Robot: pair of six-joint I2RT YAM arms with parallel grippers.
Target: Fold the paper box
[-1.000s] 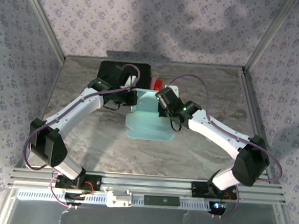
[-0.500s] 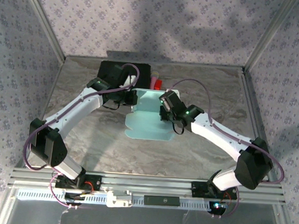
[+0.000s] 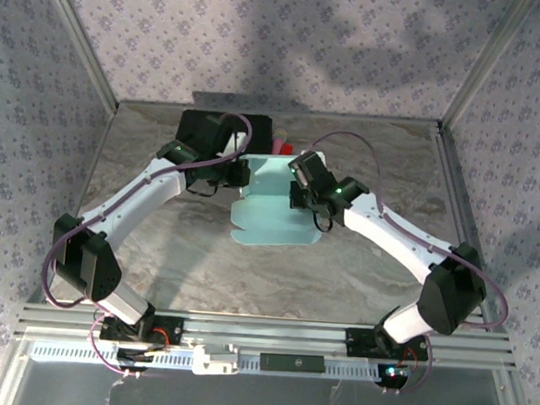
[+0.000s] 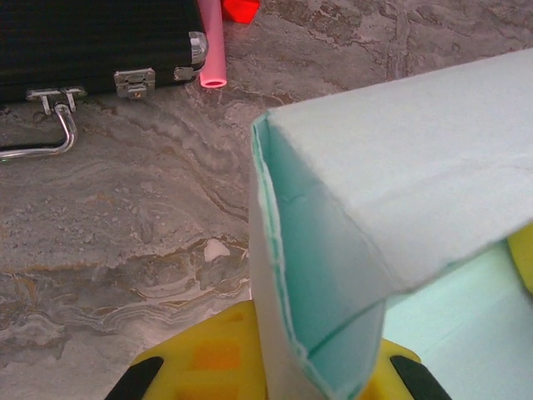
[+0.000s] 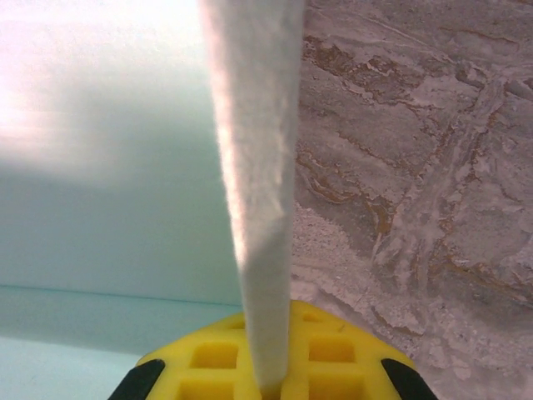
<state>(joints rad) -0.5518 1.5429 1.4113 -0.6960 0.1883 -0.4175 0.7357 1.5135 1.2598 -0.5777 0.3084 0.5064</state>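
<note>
This is a robotics lab test cell rather than a home. The grey-brown marble-patterned worktop [image 3: 156, 241] is boxed in. Lilac flower-print wall panels [image 3: 291, 37] rise behind it and at both sides, framed by bare aluminium corner posts [image 3: 78, 31]. A slotted aluminium rail [image 3: 270, 330] runs along the worktop's near edge. Bolted to it are a white-and-black robot arm [image 3: 136, 198] and its twin [image 3: 397, 244], with purple cables [image 3: 344, 136] looping above the worktop.

Twin white-and-black arms
White shells on left arm [image 3: 146, 189] and right arm [image 3: 388, 234], black joint housings, looping purple cables [image 3: 349, 137]; left gripper [image 4: 266, 375] and right gripper [image 5: 266, 367] yellow, grid-moulded.
</note>
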